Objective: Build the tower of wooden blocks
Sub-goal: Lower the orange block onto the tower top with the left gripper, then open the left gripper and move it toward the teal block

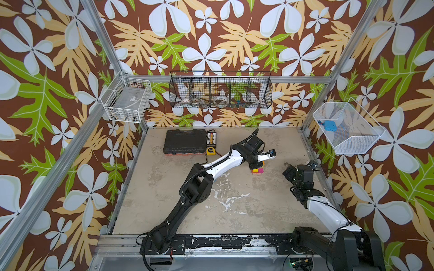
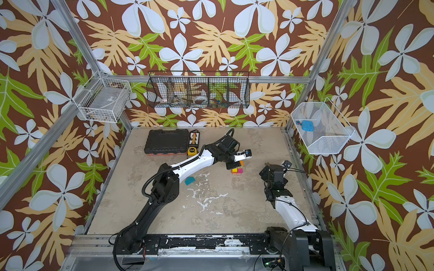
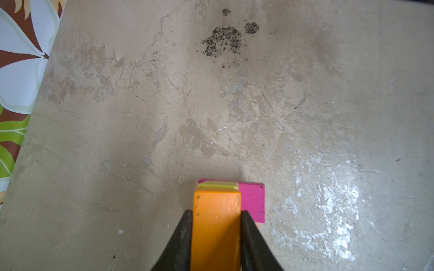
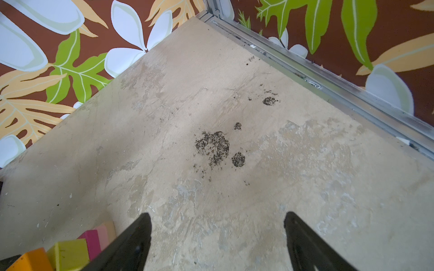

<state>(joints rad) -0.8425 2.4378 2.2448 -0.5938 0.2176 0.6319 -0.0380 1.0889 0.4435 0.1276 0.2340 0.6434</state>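
The tower (image 1: pixel 257 171) is a low stack of wood blocks right of the table's middle, seen in both top views (image 2: pixel 237 171). My left gripper (image 3: pixel 216 213) is shut on an orange block (image 3: pixel 216 230) directly over it. Beneath the orange block show a yellow block (image 3: pixel 217 186) and a magenta one (image 3: pixel 252 201). A teal wedge (image 2: pixel 189 180) lies on the table beside the left arm. My right gripper (image 4: pixel 217 218) stands open and empty to the right of the stack. Its wrist view catches the orange block (image 4: pixel 30 260), a yellow cube (image 4: pixel 69 254), magenta (image 4: pixel 92 241) and pink (image 4: pixel 103 234) bricks.
A black tool case (image 1: pixel 184 142), a small box (image 1: pixel 211 138) and a yellow tape measure (image 1: pixel 211 151) sit at the back left. Wire baskets (image 1: pixel 220 91) hang on the walls. A dark stain (image 4: pixel 212 146) marks the table near the metal rail (image 4: pixel 328 86).
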